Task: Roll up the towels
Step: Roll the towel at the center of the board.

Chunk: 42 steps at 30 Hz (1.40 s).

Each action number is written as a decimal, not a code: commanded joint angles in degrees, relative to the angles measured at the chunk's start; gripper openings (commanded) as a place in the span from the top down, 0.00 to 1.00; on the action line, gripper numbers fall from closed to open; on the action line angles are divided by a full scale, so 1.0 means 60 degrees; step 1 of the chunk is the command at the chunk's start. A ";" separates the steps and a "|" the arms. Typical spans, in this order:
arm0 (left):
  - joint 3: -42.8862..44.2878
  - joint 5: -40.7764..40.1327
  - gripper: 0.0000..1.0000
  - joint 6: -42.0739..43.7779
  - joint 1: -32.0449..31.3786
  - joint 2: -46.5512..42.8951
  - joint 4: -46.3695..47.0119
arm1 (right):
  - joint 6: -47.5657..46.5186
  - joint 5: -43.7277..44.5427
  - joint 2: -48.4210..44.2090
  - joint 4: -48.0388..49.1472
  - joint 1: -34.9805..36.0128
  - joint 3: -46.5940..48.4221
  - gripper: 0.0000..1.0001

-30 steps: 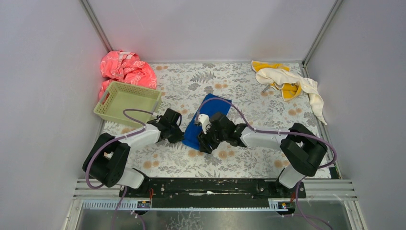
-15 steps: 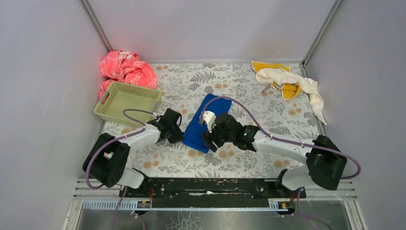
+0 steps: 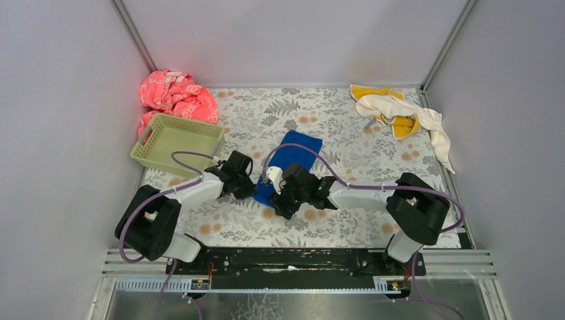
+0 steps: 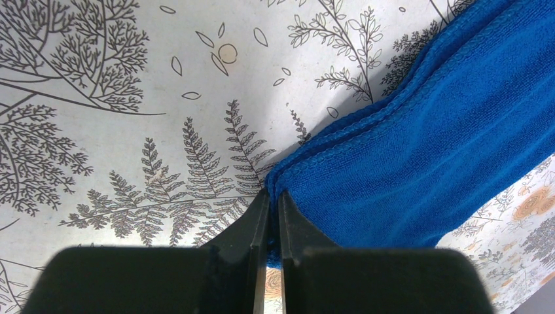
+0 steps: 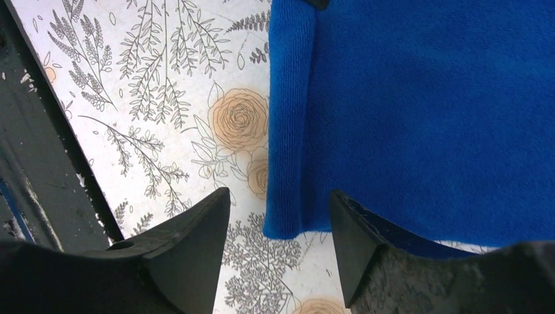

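Observation:
The royal blue towel lies folded in a strip at the table's middle. My left gripper is shut on its near left corner; the left wrist view shows the blue towel pinched between the closed fingers. My right gripper is open over the near end of the blue towel, its fingers straddling the near corner, which is folded over. The cream-white towel and the yellow-orange towel lie crumpled together at the far right.
A light green basket stands at the left. A pink-red patterned cloth lies bunched behind it in the far left corner. The black base rail runs along the near edge.
My right gripper has turned a little at the blue towel's near end. The towel's near part looks unchanged. The left gripper has stayed put.

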 commanded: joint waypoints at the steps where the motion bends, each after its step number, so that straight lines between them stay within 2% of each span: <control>1: 0.0136 -0.0316 0.98 0.0109 -0.0082 0.0121 -0.0278 | -0.0053 -0.0505 0.0438 0.0848 0.0082 0.0423 0.38; 4: 0.0094 -0.0348 0.98 0.0118 -0.0074 0.0123 -0.0249 | 0.0081 -0.0759 0.0806 0.0938 0.0100 0.0410 0.44; 6: 0.0080 -0.0351 0.98 0.0123 -0.0081 0.0129 -0.0227 | 0.0197 -0.0791 0.0886 0.0966 0.0094 0.0341 0.51; 11: 0.0079 -0.0326 0.97 0.0160 -0.0080 0.0099 -0.0080 | 0.0452 -0.0445 0.1092 0.0647 0.0056 0.0390 0.76; 15: 0.0110 -0.0486 0.89 0.0246 -0.0064 -0.0080 -0.0087 | 0.1274 -0.1900 0.0866 0.1139 -0.0515 0.0165 0.99; 18: 0.0063 -0.0571 0.76 0.0335 0.0090 -0.0546 -0.0087 | 0.2159 -0.3187 0.0795 0.1765 -0.1266 -0.0010 1.00; 23: -0.0335 -0.0319 0.49 0.0343 0.0587 -0.1657 0.0011 | 0.3531 -0.5140 0.1214 0.2715 -0.2050 -0.0175 1.00; 26: -0.0652 -0.0066 0.38 0.0262 0.0689 -0.2279 -0.0026 | 0.4590 -0.5932 0.1592 0.3711 -0.2365 -0.0430 1.00; 29: -0.1099 0.0270 0.33 0.0049 0.0735 -0.3007 0.0050 | 0.5529 -0.6275 0.1868 0.4570 -0.2650 -0.0715 1.00; 33: -0.1608 0.0658 0.32 -0.0253 0.0847 -0.3676 0.0085 | 0.6560 -0.6397 0.2116 0.5527 -0.3046 -0.1284 1.00; 42: -0.2285 0.2067 0.34 -0.0683 0.0841 -0.3238 0.1706 | 0.6766 -0.6297 0.2738 0.4441 -0.3203 -0.1274 0.99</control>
